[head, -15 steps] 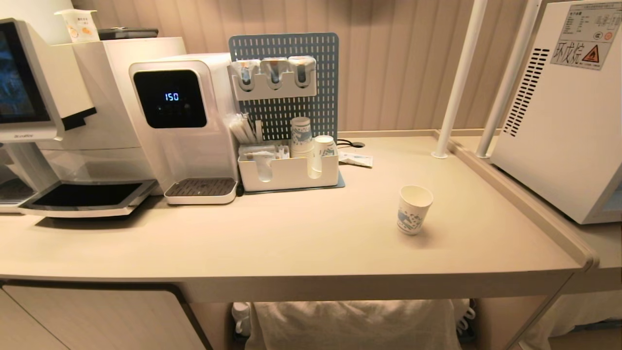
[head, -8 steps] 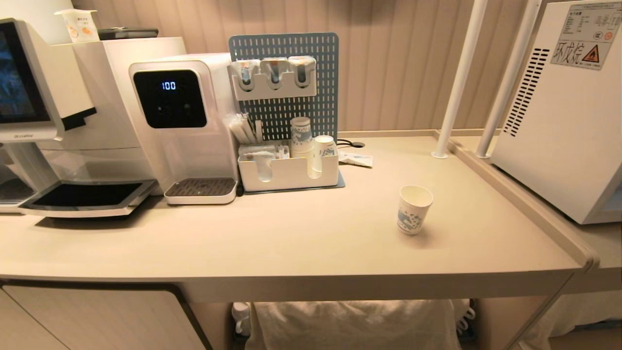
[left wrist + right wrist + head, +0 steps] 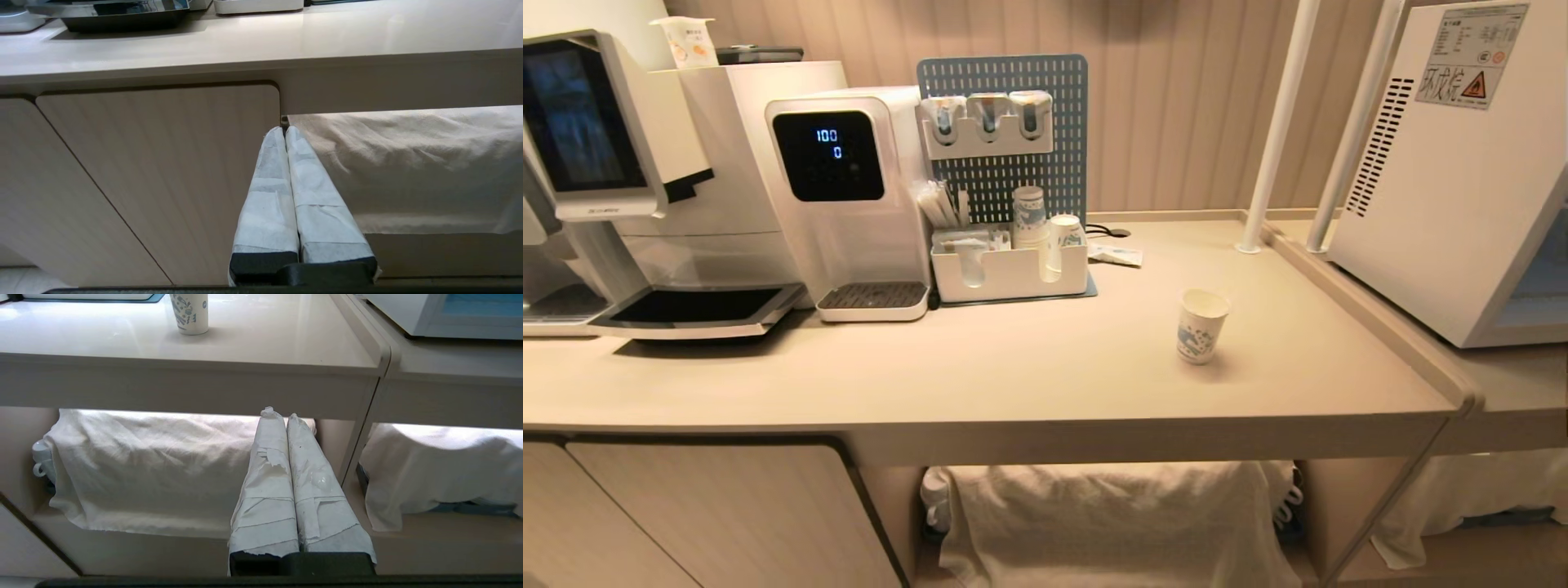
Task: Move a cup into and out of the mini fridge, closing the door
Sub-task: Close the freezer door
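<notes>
As you are looking through the head view, the cup is standing upright on the counter, left of the mini fridge. Left wrist: your left gripper is clenched, empty. Right wrist: your right gripper is clenched below the counter's edge.
</notes>
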Tool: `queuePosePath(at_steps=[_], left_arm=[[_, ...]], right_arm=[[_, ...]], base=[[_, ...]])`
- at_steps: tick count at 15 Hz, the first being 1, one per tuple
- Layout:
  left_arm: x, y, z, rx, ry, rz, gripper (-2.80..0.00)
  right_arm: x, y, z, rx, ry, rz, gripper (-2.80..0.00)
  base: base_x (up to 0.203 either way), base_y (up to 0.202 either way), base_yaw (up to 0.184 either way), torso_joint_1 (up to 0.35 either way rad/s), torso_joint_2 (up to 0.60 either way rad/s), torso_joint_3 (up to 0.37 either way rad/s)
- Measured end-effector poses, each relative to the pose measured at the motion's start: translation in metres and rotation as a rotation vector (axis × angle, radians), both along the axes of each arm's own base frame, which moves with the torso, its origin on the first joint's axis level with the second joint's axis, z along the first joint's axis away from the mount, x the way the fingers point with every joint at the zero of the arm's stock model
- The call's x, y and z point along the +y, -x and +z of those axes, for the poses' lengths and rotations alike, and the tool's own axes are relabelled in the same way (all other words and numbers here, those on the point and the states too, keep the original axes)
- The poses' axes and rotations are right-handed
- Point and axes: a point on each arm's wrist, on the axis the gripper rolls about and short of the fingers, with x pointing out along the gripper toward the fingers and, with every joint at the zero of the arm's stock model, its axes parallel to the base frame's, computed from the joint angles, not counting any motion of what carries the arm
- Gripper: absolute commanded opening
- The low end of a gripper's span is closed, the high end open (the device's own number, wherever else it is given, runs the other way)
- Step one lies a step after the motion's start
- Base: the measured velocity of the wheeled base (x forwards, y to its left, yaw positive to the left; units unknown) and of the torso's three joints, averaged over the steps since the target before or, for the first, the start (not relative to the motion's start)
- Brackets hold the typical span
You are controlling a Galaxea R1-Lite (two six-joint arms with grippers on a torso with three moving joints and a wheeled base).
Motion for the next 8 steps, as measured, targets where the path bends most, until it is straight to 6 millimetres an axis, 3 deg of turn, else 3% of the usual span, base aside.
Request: queuePosePath(at_steps=[4, 8], left_arm=[[0.0, 0.0, 0.0001, -0.001, 0.017, -0.001, -2.8], [0.0, 0.0, 0.0002, -0.002, 0.027, 0.0, -2.8]], right_arm=[[0.0, 0.0, 0.0, 0.0, 0.001, -0.001, -2.8], [0.0, 0.0, -0.0001, 0.001, -0.001, -0.001, -2.8]], base=[[-0.155, 0.0, -0.001, 0.002, 0.0, 0.004], [0.0, 0.0, 0.0, 0.0, 0.0, 0.0]])
